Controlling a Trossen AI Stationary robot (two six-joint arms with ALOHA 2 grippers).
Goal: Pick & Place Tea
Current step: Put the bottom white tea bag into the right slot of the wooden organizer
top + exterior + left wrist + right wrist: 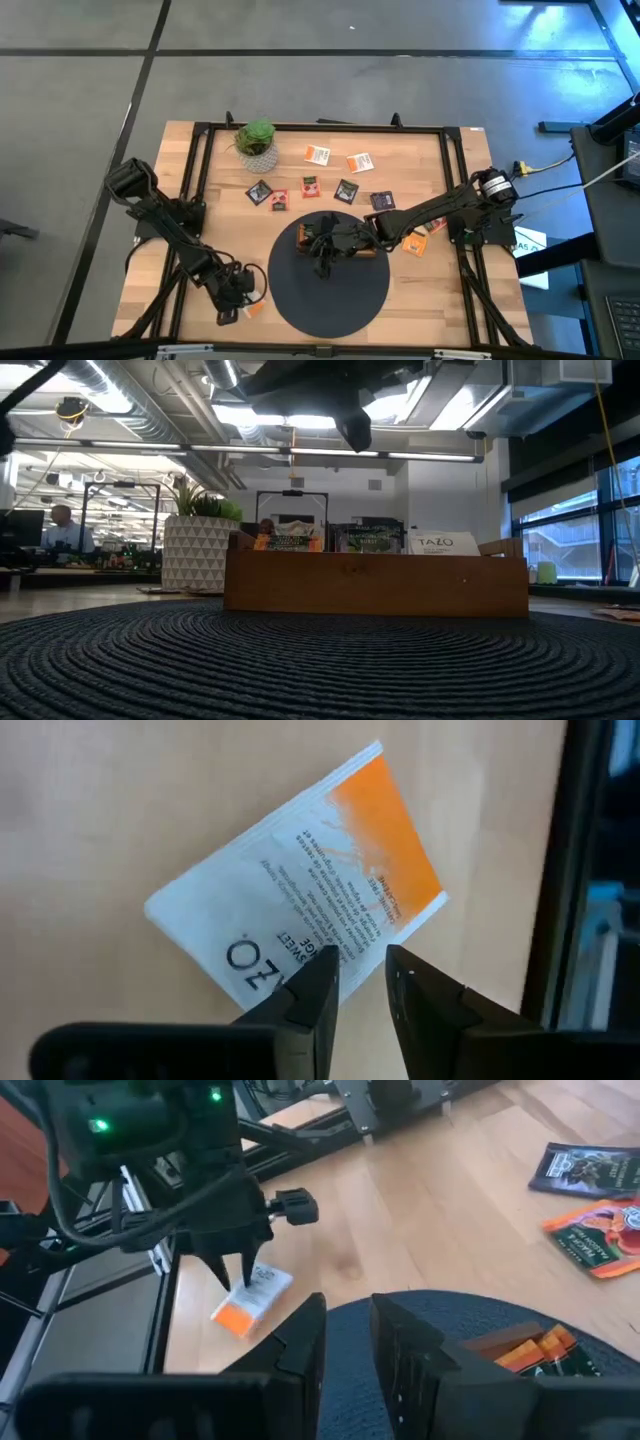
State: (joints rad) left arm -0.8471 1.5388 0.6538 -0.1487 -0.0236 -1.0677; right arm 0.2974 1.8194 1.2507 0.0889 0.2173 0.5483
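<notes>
From above, the wooden tray (300, 236) sits on the round dark mat (330, 290), at about twelve o'clock on it. The right gripper (322, 250) hangs over the tray, empty. Loose tea packets (345, 190) lie in a band across the table toward twelve o'clock, below the potted plant (257, 140). The left gripper (238, 296) is down at about eight o'clock of the mat, beside a white-orange packet (254, 309).

At table height, the tray (375, 585) already holds upright packets, a white Tazo one (440, 543) among them; a dark gripper tip hangs above.

In the left wrist view, the left gripper (358, 985) has its jaws spread a little, empty, right at the white-orange packet's (300, 890) edge, lying flat on the wood; I judge it is lining up a pinch.

The right wrist view shows the right gripper (347, 1335) with a narrow gap, holding nothing, above the mat (440, 1320). Beyond it the left gripper (232, 1270) stands over the same packet (252, 1300).
</notes>
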